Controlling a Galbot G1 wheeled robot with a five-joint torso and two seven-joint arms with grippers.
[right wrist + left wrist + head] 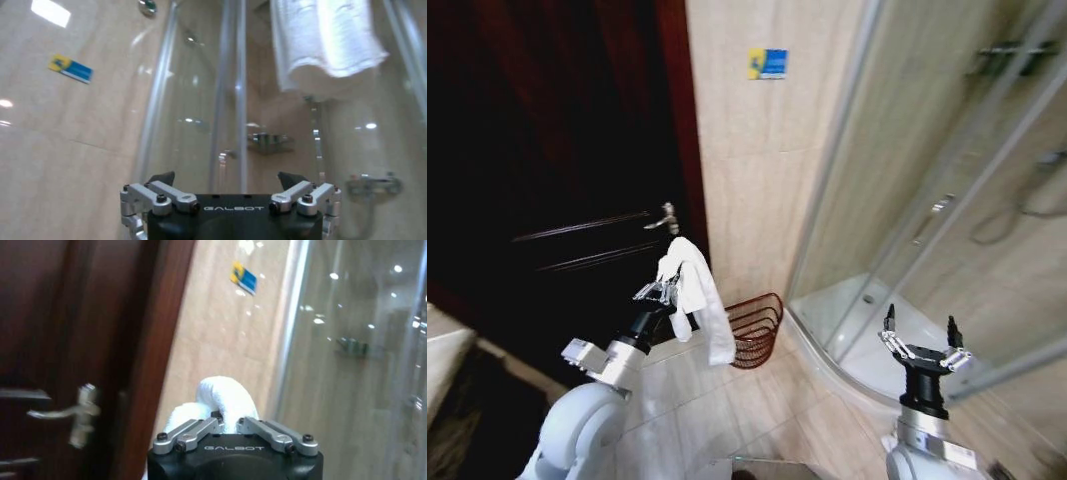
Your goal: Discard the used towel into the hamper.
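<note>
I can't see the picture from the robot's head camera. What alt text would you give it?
The robot's left gripper holds up a white towel that hangs above the floor, close to a reddish wire hamper standing against the tiled wall. A dark wooden door is to the left, a glass shower stall to the right, where the right gripper waits open.

The tiled floor carries the hamper, which stands at the foot of the beige wall, below and just beyond the left gripper on its right. The white shower base also sits on the floor, its curved edge running beyond and to the left of the right gripper.
</note>
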